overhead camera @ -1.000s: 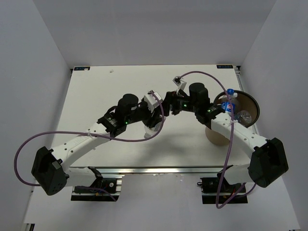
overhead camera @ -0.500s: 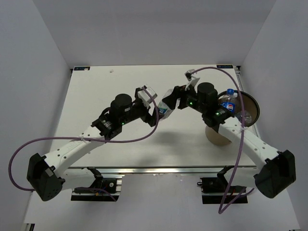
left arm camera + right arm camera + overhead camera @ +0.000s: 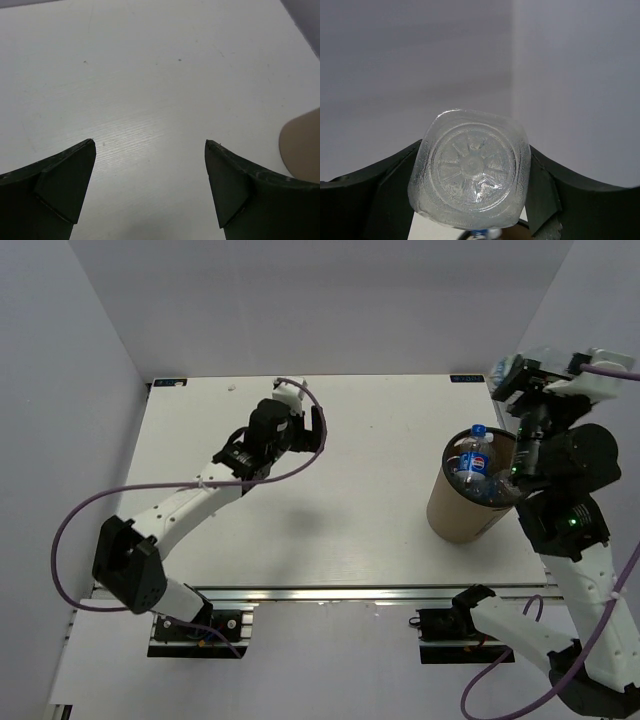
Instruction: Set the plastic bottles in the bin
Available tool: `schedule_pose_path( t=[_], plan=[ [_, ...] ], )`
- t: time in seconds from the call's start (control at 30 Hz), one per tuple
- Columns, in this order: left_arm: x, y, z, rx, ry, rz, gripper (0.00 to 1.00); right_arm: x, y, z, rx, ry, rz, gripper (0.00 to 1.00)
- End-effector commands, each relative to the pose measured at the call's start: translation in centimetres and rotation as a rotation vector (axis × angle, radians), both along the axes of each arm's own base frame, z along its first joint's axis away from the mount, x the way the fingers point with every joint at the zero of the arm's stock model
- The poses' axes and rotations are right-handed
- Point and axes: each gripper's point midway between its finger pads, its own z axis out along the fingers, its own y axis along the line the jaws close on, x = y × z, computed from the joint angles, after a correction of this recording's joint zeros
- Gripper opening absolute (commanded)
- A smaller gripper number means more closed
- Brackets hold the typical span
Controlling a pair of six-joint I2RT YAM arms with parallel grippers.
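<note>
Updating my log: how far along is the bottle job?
Done: bottles stand in the bin. In hand: the right gripper holds another bottle raised by it. Left: drop that one in; the open left gripper is empty, and no bottle shows on the table.

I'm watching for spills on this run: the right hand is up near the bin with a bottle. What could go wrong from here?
1. The bin looks crowded. An upright bottle has its blue cap about at rim level, so a dropped one may bounce out or perch on top.
2. The right hand holds a clear bottle high and, in the top view, seemingly past the bin's far rim. Releasing there could miss.
</note>
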Motion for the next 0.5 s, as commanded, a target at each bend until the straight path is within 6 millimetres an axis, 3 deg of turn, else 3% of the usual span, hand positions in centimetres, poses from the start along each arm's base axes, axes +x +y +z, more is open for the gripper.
schedule_pose_path(
  t=[0.0, 0.2, 0.47],
  plan=[
    [2.3, 1.4, -1.1, -0.060, 0.104, 0.082, 0.98, -2.3, -6.2, -1.5, -0.033, 0.108, -0.369, 0.00],
    [4.6, 3.0, -4.5, -0.061, 0.200, 0.123, 0.98, -3.9, -7.7, -4.8, -0.008, 0.261, -0.450, 0.00],
    [4.9, 3.9, -6.7, -0.055, 0.256, 0.145, 0.98, -2.3, -6.2, -8.6, 0.003, 0.366, -0.398, 0.00]
  ],
)
